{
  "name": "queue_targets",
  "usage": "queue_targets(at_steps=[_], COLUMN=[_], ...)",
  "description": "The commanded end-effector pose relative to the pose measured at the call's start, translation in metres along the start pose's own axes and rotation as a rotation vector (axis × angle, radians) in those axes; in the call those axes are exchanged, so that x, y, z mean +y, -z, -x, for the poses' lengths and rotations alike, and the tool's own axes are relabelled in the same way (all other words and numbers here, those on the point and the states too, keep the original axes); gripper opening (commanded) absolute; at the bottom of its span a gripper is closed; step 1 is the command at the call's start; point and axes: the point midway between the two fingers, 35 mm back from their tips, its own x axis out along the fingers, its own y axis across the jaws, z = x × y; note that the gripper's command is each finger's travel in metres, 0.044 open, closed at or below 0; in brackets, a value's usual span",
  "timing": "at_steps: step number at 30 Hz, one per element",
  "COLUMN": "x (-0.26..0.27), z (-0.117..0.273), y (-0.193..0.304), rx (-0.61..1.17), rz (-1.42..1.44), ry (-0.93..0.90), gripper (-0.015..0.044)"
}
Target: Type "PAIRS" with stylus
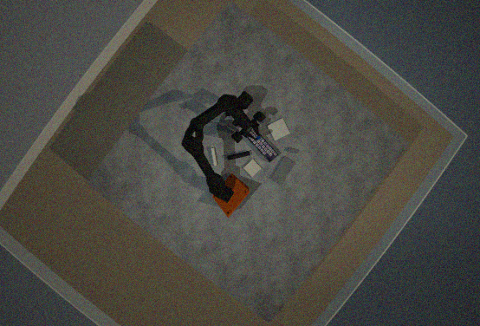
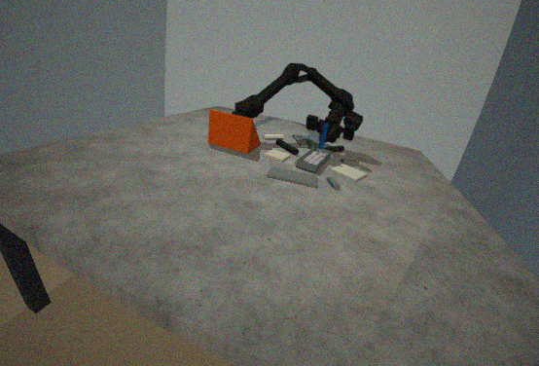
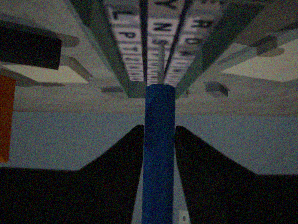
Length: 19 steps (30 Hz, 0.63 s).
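The keyboard (image 1: 269, 153) (image 2: 313, 159) (image 3: 125, 30) is narrow, with white lettered keys in a grey-green frame. My gripper (image 2: 328, 133) (image 3: 159, 132) is shut on the blue stylus (image 1: 258, 138) (image 2: 323, 137) (image 3: 159, 155), over the end of the keyboard nearest the arm. The stylus stands near upright in the exterior view, its thin grey tip pointing down. In the wrist view the tip overlaps the middle key row, by the S key below the N. Whether it touches or presses a key cannot be told. The arm partly hides the fingers in the top view.
An orange wedge block (image 1: 236, 195) (image 2: 229, 131) (image 3: 6, 120) stands by the arm's base. A black bar (image 1: 238, 155) (image 2: 287, 147) (image 3: 30, 47) and a pale pad (image 1: 252, 167) (image 2: 277, 155) lie on one side of the keyboard, another pale pad (image 1: 279, 129) (image 2: 349, 172) on the other. A grey slab (image 1: 283, 170) (image 2: 292, 176) lies past its far end.
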Motion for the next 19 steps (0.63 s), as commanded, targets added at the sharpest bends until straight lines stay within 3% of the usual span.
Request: queue_targets(at_steps=[1,19], x=[0.0,0.0], z=[0.008,0.016], y=[0.012,0.028], rx=[-0.003,-0.005], rz=[0.0,-0.003], ry=[0.0,-0.003], gripper=[0.0081,0.0081])
